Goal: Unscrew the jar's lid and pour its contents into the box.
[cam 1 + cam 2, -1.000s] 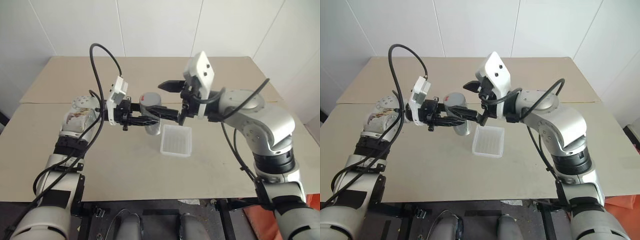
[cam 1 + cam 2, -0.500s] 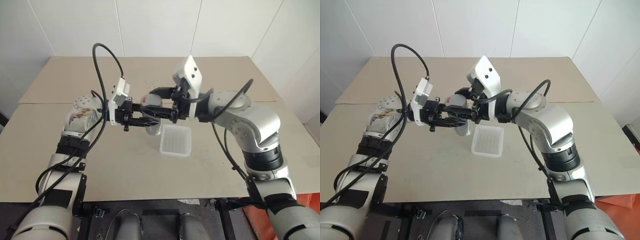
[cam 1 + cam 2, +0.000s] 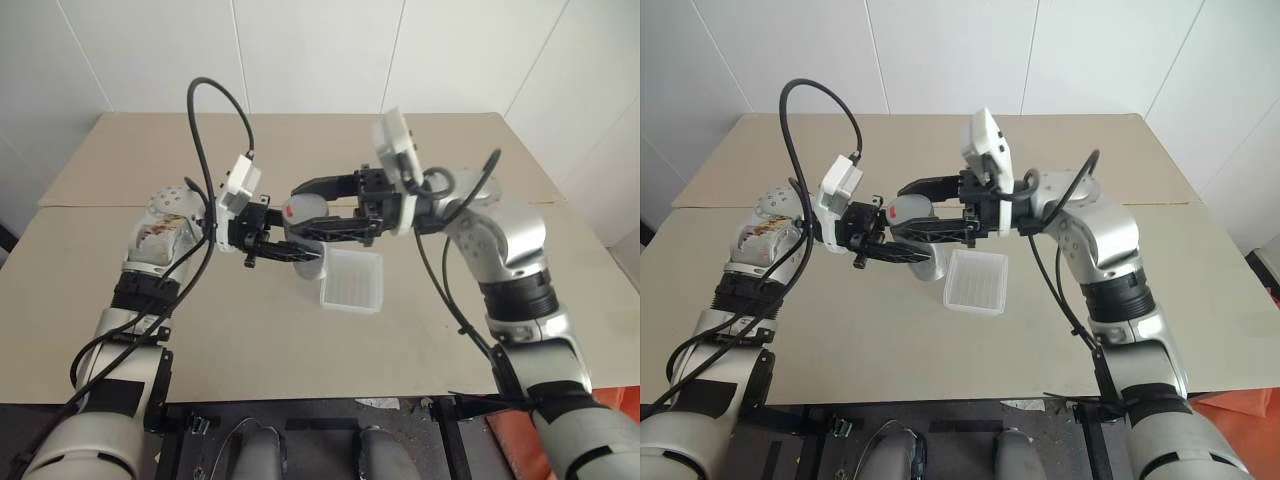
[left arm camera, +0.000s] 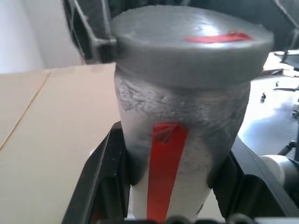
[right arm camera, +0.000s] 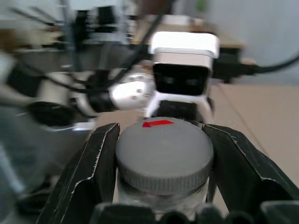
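Note:
The jar (image 3: 305, 262), silvery with a red stripe (image 4: 164, 163) down its side, hangs above the table just left of the box (image 3: 352, 281). My left gripper (image 3: 298, 250) is shut on its body, a finger (image 4: 103, 179) on each side. The grey lid (image 5: 163, 151), marked with red, sits on top of the jar. My right gripper (image 3: 302, 211) reaches in from the right and is shut on the lid, its fingers (image 5: 100, 163) pressed against the rim. The contents are hidden inside the jar.
The box, a shallow white tray, lies on the beige table (image 3: 250, 330) near its middle. A seam (image 3: 90, 205) crosses the tabletop at the back, from side to side. Black cables (image 3: 215, 110) loop above both wrists.
My right gripper was open around the jar's top and has shut on the lid; its wrist has then turned. The left gripper with the jar has drawn slightly nearer.

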You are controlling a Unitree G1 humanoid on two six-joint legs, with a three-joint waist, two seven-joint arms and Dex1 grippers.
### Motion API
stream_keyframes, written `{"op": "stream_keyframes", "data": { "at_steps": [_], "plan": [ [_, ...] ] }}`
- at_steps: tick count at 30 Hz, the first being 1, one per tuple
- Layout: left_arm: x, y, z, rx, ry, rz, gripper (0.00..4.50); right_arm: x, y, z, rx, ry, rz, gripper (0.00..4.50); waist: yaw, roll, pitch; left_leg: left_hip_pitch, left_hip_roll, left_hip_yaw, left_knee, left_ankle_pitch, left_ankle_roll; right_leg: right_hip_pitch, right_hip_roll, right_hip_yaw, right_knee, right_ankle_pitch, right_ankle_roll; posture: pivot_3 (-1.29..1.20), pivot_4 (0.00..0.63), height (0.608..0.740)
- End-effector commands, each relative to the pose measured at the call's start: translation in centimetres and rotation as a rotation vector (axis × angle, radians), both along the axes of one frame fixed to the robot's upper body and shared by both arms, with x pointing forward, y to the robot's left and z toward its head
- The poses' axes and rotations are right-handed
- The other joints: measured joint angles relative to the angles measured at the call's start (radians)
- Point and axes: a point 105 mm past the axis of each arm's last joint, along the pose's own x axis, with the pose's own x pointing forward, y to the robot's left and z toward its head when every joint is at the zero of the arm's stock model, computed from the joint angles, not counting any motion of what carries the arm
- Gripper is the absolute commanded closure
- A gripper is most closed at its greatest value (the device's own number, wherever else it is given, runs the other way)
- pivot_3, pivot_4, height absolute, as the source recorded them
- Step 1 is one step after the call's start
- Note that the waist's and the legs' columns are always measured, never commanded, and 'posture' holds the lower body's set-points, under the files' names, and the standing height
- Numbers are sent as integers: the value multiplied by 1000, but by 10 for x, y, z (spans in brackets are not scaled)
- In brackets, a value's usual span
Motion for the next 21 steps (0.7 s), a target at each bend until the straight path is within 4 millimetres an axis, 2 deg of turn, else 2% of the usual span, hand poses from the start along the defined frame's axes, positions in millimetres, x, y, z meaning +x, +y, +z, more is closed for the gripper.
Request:
{"op": "stream_keyframes", "data": {
  "at_steps": [1, 4, 7, 9, 13, 15, 17, 19, 21],
  "plan": [
    [-10, -1, 14, -11, -36, -51, 2571, -26, 9, 0, -70, -51, 334, 1729, -3, 0, 0, 0, 0, 0, 0, 0, 0, 0, 0, 0, 0, 0, 0, 0, 150, 740],
    [-15, -1, 13, 12, -52, -68, 2571, -13, 20, -9, -112, -77, 322, 1729, -11, 1, 1, 1, 0, 0, 0, 0, 0, 0, 1, 1, 0, 0, 0, 0, 150, 740],
    [-16, 1, 12, 19, -53, -69, 2571, -5, 24, -8, -104, -93, 301, 1729, -17, 2, 1, 2, 1, 0, 0, 0, 0, 0, 1, 1, 1, 0, 0, 0, 150, 740],
    [-16, 3, 12, 20, -51, -63, 2571, -2, 24, -7, -97, -102, 283, 1022, -16, 3, 2, 1, 1, 0, 0, 0, 0, 0, 1, 1, 1, 0, 0, 0, 150, 740],
    [-12, 8, 10, 17, -37, -31, 2571, 8, 21, -5, -73, -136, 175, 15, -13, 3, 2, 1, 0, 0, 0, 0, 0, 0, 1, 1, 1, 0, 0, 0, 150, 740],
    [-9, 13, 8, 24, -25, -3, 2571, 14, 13, -1, -40, -150, 85, 15, -9, 3, 3, 1, 0, 0, 0, 0, 0, 0, 1, 0, 1, 0, 0, 0, 150, 740],
    [2, 27, 4, 52, -7, 75, 2571, 20, -12, 9, 30, -176, -98, 15, -4, 3, 3, 1, 0, 0, 1, 0, 0, 0, 1, 0, 1, 0, 0, 0, 150, 740],
    [9, 35, 5, 52, 3, 127, 2571, 15, -27, 13, 62, -201, -193, 15, 8, 3, 3, 0, 0, -1, 0, 0, 0, 0, 1, 0, 1, 0, 0, 0, 150, 740],
    [13, 36, 6, 42, 4, 152, 2571, 9, -30, 14, 76, -205, -236, 15, 7, 3, 3, 0, 0, -1, 1, 0, 0, 0, 0, -1, 1, 0, 0, 0, 150, 740]
  ]
}}
